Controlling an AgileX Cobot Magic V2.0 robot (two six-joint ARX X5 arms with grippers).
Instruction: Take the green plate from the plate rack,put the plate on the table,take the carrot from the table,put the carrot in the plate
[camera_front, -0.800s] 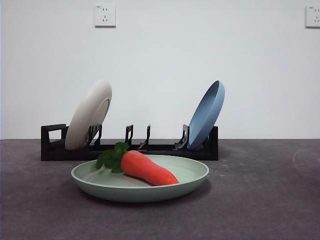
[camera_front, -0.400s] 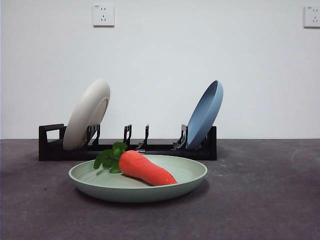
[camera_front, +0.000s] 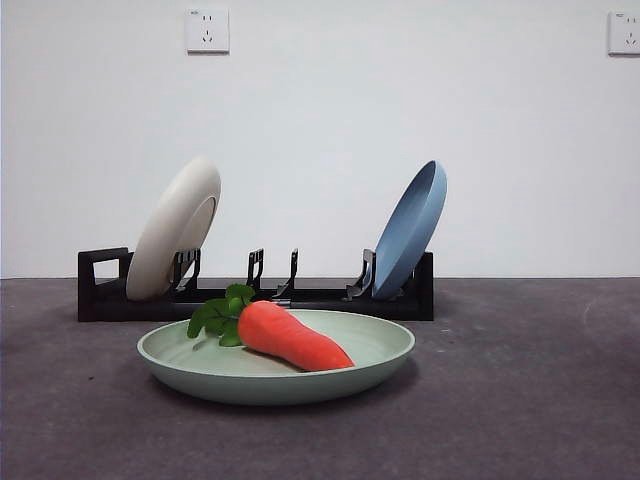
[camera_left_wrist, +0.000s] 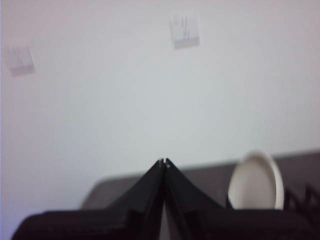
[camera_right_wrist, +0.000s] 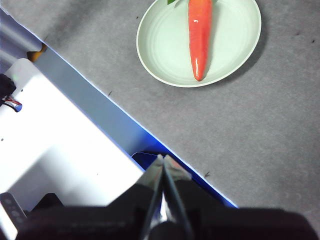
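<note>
Both grippers' jaws pressed closed and empty, left gripper, right gripper, carrot lying in green plate

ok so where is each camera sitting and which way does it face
Front view: low, at table height, looking level at the carrot in the green plate, plate rack behind; no arm shows.
Left wrist: facing the wall and cream plate; left gripper shut.
Right wrist: high, looking down; right gripper shut.
Front and right wrist share carrot and plate.
</note>
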